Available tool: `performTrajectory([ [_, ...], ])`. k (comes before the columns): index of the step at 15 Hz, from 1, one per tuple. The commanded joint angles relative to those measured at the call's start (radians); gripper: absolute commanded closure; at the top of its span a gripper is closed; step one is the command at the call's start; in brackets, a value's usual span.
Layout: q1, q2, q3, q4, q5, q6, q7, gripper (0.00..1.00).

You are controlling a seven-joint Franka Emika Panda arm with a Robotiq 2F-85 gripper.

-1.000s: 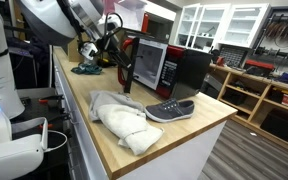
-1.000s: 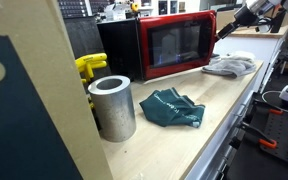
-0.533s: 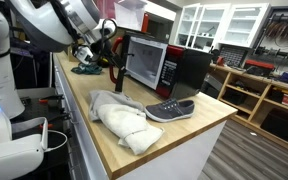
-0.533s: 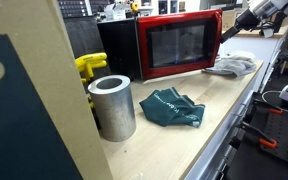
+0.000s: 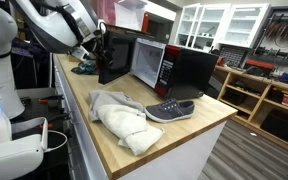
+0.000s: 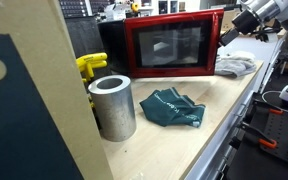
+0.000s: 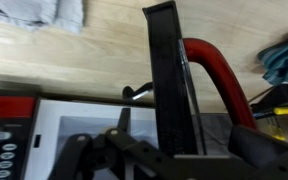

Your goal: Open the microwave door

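The microwave stands on the wooden counter, black casing with a dark control strip. The microwave door stands swung wide open and shows its black inner face. In an exterior view its red frame and dark window face the camera. My gripper is at the door's free edge; it also shows in an exterior view. In the wrist view the door runs edge-on between my gripper's fingers, which stand apart on either side of it. The lit cavity lies to the left.
A grey shoe and a white cloth lie near the counter's front end. A teal cloth, a metal cylinder and a yellow object sit on the door's side. The counter edge drops off beside the shoe.
The door has swung further open. My gripper has moved with the door's free edge, away from the microwave front.
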Motion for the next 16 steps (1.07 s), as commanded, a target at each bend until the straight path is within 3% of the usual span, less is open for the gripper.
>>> performTrajectory([
  [1,0.168,-0.089,-0.042,-0.017,-0.082,0.023,0.154,0.0],
  [6,0.419,-0.211,-0.15,-0.041,-0.147,0.017,0.173,0.0],
  [11,0.631,-0.323,-0.205,-0.03,-0.151,0.024,0.187,0.0],
  [16,0.764,-0.431,-0.199,-0.013,-0.111,0.029,0.22,0.0],
])
